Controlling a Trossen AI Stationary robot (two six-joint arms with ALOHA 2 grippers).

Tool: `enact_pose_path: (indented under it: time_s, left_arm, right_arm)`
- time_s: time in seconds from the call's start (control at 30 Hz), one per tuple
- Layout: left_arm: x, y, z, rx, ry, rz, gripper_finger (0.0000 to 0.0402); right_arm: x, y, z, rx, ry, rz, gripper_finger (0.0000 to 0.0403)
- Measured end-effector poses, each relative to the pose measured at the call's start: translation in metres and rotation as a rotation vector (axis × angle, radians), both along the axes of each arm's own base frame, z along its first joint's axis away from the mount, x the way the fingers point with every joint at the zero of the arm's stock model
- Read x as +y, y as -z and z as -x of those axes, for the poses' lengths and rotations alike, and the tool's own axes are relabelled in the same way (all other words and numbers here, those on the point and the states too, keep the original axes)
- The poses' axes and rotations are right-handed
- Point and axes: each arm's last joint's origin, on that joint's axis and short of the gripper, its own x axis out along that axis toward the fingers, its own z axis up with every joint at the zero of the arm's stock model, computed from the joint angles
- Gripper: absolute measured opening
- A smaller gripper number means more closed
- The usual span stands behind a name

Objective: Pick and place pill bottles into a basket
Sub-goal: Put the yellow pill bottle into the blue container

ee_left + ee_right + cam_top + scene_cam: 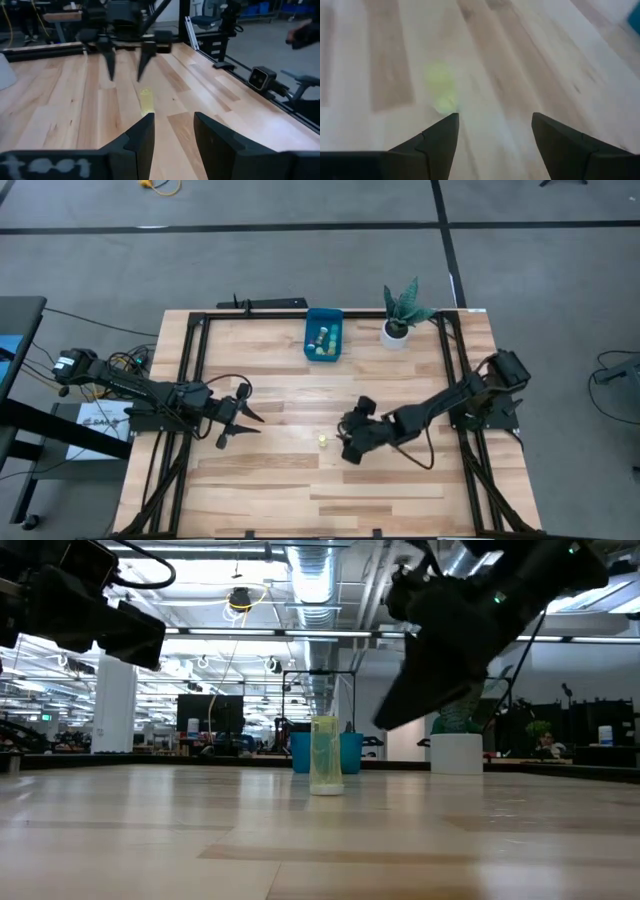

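Note:
A pale yellow pill bottle [323, 440] stands upside down on its white cap on the table's middle; it also shows in the low view [325, 754], the left wrist view [146, 100] and the right wrist view [440, 87]. My right gripper [346, 438] is open just right of it, above the table, touching nothing. My left gripper [243, 420] is open and empty at the table's left. The blue basket [323, 340] at the far edge holds several bottles.
A potted plant in a white pot [398, 320] stands right of the basket at the far edge. A black frame runs along the table's left, right and far edges [250, 313]. Bare wood lies around the yellow bottle.

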Motion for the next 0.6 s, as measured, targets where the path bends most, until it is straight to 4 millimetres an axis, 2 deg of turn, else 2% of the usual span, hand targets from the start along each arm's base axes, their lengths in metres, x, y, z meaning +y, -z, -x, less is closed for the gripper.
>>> enact_pose_path:
  time_s: [0.17,0.4,0.6]
  left_arm:
    - [0.001,-0.001,-0.001,-0.015,-0.042,0.001,0.0128]
    - [0.002,-0.002,-0.001,-0.01,-0.082,0.029,0.0128]
    - [0.002,-0.002,-0.001,-0.009,-0.083,0.029,0.0128]
  right_arm:
    - [0.017,0.015,-0.007,-0.075,0.035,-0.043,0.0247]
    - [0.021,0.037,-0.006,-0.06,0.147,-0.098,0.0247]
    - [0.024,0.037,-0.007,-0.039,0.04,-0.016,0.0247]
